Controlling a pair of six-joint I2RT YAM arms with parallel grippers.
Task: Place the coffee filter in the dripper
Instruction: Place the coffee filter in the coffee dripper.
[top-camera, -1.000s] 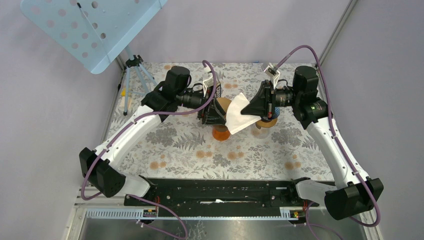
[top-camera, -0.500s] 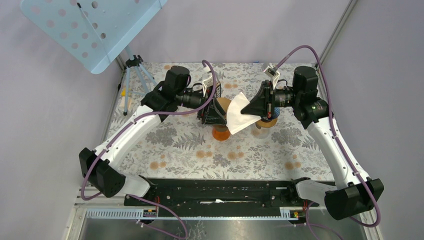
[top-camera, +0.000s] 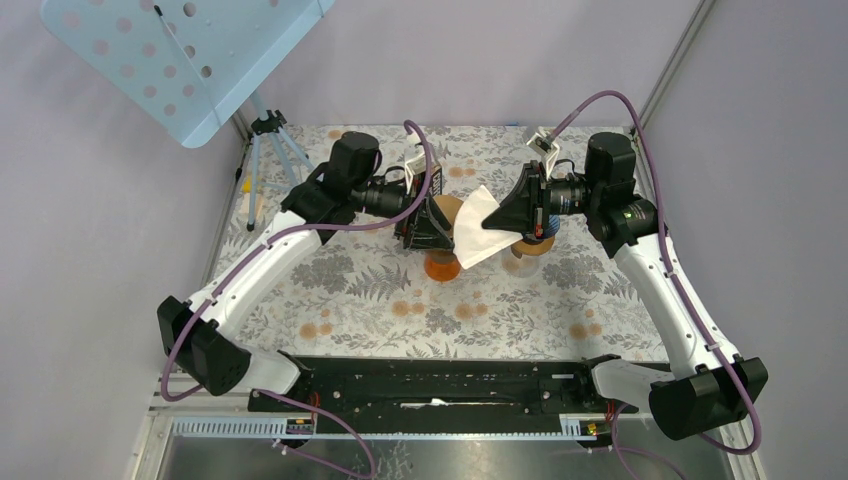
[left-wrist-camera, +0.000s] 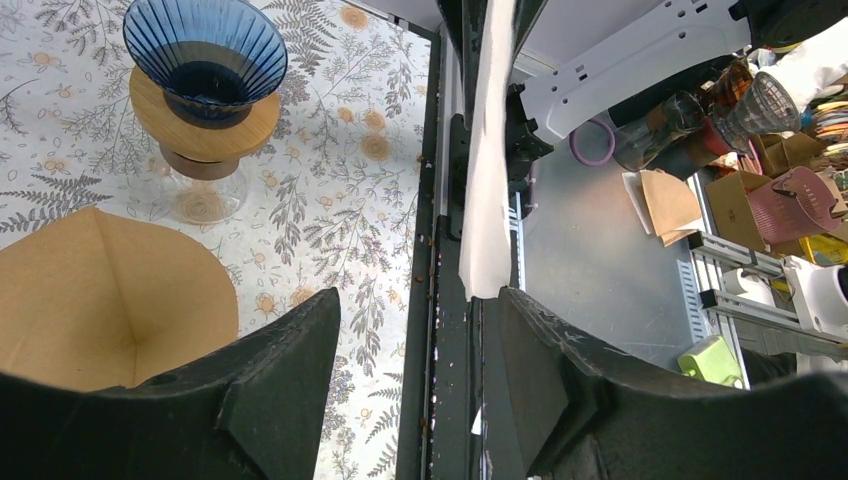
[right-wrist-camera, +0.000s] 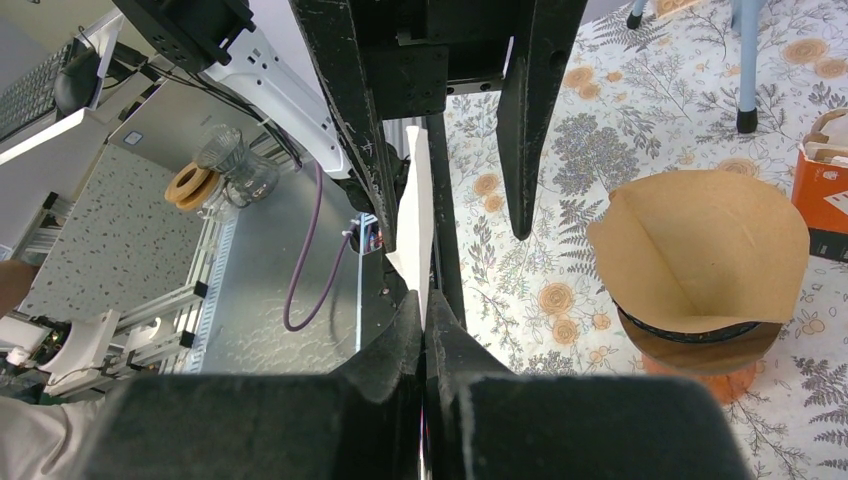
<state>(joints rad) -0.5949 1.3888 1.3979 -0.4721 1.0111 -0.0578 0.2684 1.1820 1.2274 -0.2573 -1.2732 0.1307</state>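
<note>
White coffee filter (top-camera: 475, 235): we log it pinched in the closed right jaws; left jaws stand open, straddling its far edge.

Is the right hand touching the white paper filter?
Touching. The right wrist view shows the right hand shut on the white paper filter, its near edge pinched in the closed jaws.

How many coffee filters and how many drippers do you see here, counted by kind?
Coffee filters: 2 (white filter, brown filter)
Drippers: 2 (blue dripper, second dripper holding the brown filter)
Total: 4
</note>
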